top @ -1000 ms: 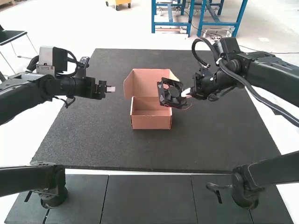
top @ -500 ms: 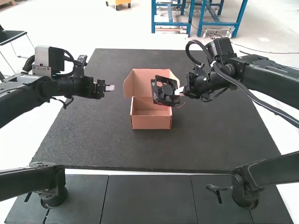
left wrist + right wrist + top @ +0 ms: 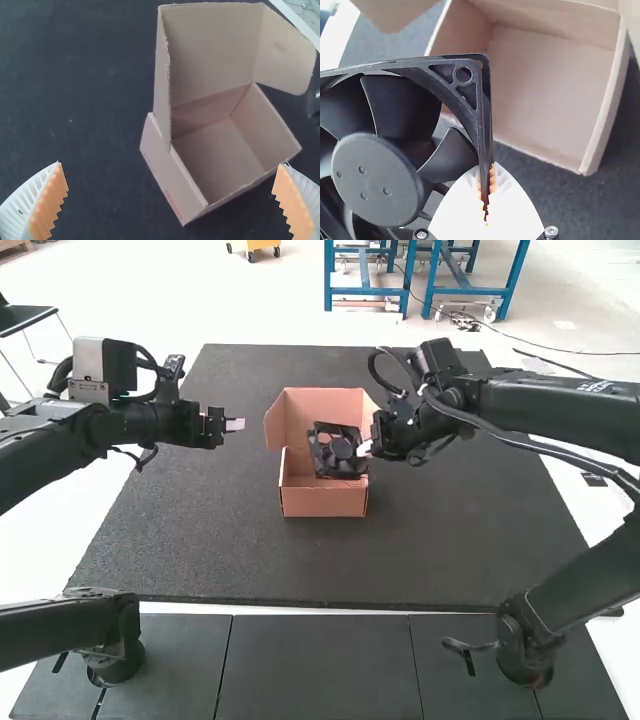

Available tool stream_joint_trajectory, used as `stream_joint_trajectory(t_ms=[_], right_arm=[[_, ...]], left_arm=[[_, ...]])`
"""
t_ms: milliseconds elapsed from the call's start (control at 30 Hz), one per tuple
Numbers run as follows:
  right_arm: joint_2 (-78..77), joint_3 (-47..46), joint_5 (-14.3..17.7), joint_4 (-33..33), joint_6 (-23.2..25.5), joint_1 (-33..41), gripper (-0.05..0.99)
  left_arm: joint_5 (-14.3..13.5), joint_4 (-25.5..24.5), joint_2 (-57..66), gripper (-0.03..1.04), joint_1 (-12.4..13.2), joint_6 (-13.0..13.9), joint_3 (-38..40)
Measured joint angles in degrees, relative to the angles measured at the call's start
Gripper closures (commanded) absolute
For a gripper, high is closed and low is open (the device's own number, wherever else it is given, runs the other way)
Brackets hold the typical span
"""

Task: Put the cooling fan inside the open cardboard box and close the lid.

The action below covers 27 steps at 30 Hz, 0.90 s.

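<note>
Right hand point(image 3: 368, 447) is pinching the cooling fan point(image 3: 335, 450) by one edge of its square black frame. In the right wrist view the white ribbed fingers point(image 3: 507, 200) with orange pads are pressed onto that thin edge, with the hub and blades facing the camera. From the high view the fan sits tilted over the right part of the cardboard box point(image 3: 322, 495) opening, its lower edge about at rim level. It probably isn't resting on the box floor, but the angle doesn't settle whether it touches the rim or the inside wall. The box is open and stands near the middle of the black mat point(image 3: 200, 540). Its lid point(image 3: 320, 415) stands upright at the far side, with rounded side flaps folded forward at left and right. The left wrist view shows the inside of the box point(image 3: 220, 155) as bare brown card. Left hand point(image 3: 232, 425) hovers to the left of the box at about lid height. It is near the left flap but apart from it, with the fingers point(image 3: 47, 202) spread wide and holding nothing. The right arm reaches in from the right, its hand just beside the box's right wall and above it.
</note>
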Motion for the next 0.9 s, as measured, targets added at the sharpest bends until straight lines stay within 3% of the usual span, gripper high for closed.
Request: stream_joint_trajectory(t_ms=[900], right_arm=[[14.91,12.48,-0.04,-2.03,-5.14,0.55,0.96]], left_arm=[[0.00,0.00,-0.87,0.04,0.02,-1.53,0.00]])
